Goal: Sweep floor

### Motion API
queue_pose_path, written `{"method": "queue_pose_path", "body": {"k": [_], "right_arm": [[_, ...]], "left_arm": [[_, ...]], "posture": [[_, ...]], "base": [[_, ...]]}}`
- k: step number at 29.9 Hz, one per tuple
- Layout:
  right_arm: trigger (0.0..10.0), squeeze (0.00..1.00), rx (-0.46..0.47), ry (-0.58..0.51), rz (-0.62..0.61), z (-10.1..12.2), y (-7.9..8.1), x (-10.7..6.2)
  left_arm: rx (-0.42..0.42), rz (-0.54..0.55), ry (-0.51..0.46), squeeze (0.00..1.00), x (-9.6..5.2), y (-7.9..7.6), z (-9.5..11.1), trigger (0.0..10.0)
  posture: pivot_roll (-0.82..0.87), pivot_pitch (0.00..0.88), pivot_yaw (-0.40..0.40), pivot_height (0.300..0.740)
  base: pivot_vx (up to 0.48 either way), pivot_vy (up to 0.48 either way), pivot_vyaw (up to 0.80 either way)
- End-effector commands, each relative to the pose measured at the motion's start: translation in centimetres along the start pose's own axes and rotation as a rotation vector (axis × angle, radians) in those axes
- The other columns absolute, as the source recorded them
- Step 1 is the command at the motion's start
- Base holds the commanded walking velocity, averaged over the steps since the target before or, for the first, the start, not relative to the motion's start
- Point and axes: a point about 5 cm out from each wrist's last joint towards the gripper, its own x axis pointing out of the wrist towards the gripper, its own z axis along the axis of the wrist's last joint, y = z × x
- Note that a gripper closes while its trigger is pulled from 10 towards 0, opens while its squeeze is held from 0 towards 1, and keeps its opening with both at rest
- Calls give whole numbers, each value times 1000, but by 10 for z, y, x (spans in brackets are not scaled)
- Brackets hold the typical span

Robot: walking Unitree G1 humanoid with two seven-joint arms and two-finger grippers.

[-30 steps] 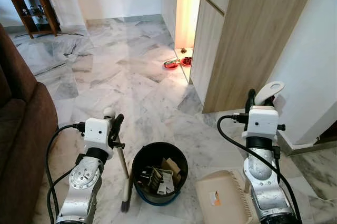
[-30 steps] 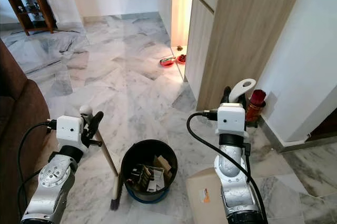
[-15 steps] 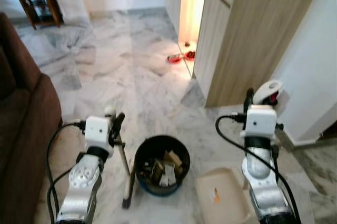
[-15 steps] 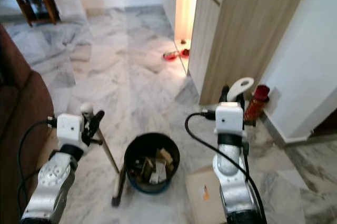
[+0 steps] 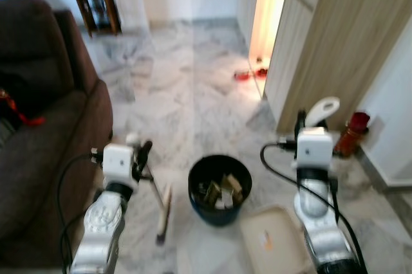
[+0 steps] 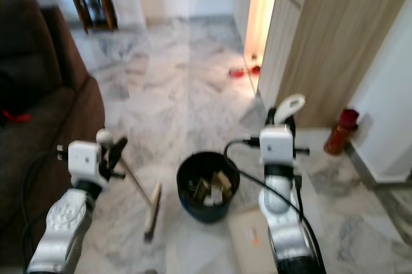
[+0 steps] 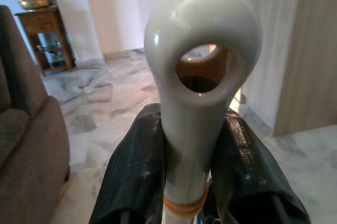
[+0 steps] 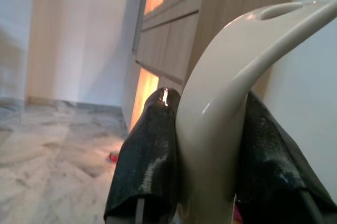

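Observation:
My left gripper (image 5: 139,156) is shut on the cream handle of a small broom (image 5: 163,211), whose brush end rests on the marble floor left of a black bin (image 5: 219,188). In the left wrist view the looped broom handle (image 7: 201,71) sits between the two black fingers (image 7: 138,174). My right gripper (image 5: 302,121) is shut on the curved cream handle (image 8: 231,87) of a dustpan (image 5: 277,245), whose beige pan lies on the floor right of the bin. The bin holds several scraps of paper and card.
A brown sofa (image 5: 45,126) stands close on the left. A wooden cabinet (image 5: 335,36) and white wall are on the right, with a red bottle (image 5: 351,134) at the wall's foot. Red items (image 5: 248,75) lie by the lit cabinet gap. Open marble floor lies ahead.
The camera has swung left and the picture is blurred: sofa and bin sit further right in view. The broom's brush end now shows angled away from the bin. Both grippers keep their hold.

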Motion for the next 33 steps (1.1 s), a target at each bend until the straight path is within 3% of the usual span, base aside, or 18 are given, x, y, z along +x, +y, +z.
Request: {"method": "queue_pose_path", "body": {"k": [1,19,29,33], "right_arm": [[10000,0,-8,-39,1,7,-1,4],[10000,0,17,0,-11,2,-2,5],[10000,0,16,66,-13,-5,-6,6],[10000,0,29,79,-4,-6,-5,6]], "left_arm": [[14,-5,-45,0,3,0,9,10000],[9,-8,-42,0,4,-1,9,10000],[-1,-17,-14,0,7,-5,5,10000],[-5,-16,-15,0,8,-5,5,10000]], "posture": [[-56,0,11,740],[-60,0,9,740],[-77,0,0,740],[-79,0,-4,740]], "base": [[-319,0,0],[-317,0,0],[0,0,0],[0,0,-800]]}}
